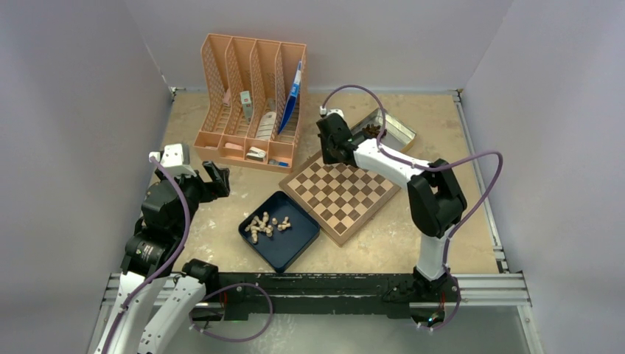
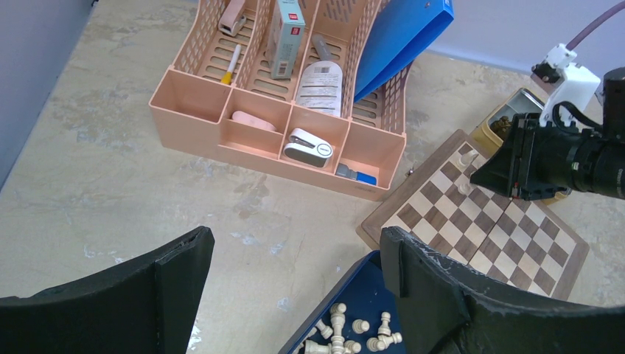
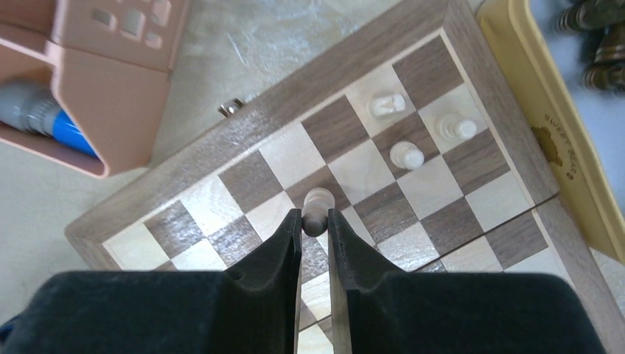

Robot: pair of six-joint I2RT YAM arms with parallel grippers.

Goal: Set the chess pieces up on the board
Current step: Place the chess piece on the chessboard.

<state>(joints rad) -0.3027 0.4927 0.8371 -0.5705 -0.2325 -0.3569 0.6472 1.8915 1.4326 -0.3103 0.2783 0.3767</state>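
Fingers of the right gripper are clamped together on a pale piece, pinching it just under its head over a dark square in the second row in from the edge of the board that faces the pink organiser. Whether its base already touches the wood I cannot tell. 3 more pale pieces stand upright near it, toward the board corner beside the yellow tin. The left gripper hangs well off the opposite side of the board, fingers wide apart and holding nothing, over bare table to the left of the blue tray that lies just beside the board with the loose pieces heaped in it. The step in hand looks like seating this 1 piece, with most of the set not yet placed. To do it well, keep the piece vertical, centre it over its square rather than a line, and lower until the base sits flat before letting go. Part the fingers only slightly, then rise straight up, so neither finger drags the head sideways nor swings toward the 3 neighbours.
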